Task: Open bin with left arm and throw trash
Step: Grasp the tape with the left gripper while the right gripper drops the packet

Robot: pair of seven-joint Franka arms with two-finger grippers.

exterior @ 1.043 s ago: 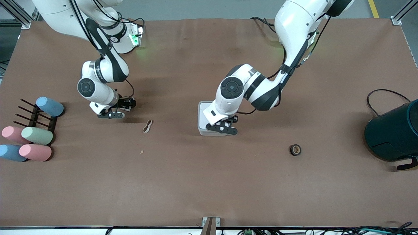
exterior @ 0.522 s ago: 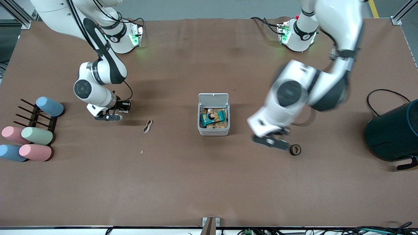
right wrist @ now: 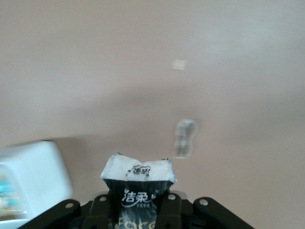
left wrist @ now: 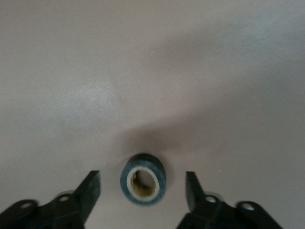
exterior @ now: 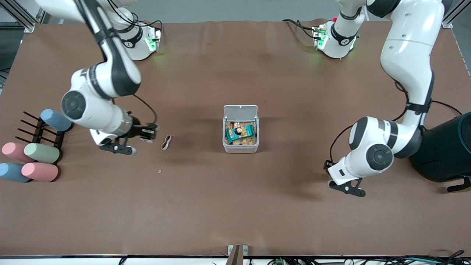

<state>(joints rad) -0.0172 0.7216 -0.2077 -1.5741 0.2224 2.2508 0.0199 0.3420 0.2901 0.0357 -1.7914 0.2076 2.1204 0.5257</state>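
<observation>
— White bin (exterior: 241,147): condition and position?
— Lid raised and wrappers inside. It stands mid-table, between the two arms.
— Left gripper (exterior: 347,187)?
— Low over the table toward the left arm's end. In the left wrist view its fingers (left wrist: 88,188) are spread, and the black tape roll (left wrist: 143,179) lies flat between them, hole upward, touching neither. The roll is round, so no axis needs matching. In the front view the hand hides the roll.
— Right gripper (exterior: 119,148)?
— Clamped on the black foil packet (right wrist: 138,183), just beside the beige rubber band (exterior: 167,142).
— Bearing to the bin?
— In the front view, about ten o'clock from the left gripper and three o'clock from the right. In my judgement the right gripper is nearer and already loaded, while the left must first close on the roll.
</observation>
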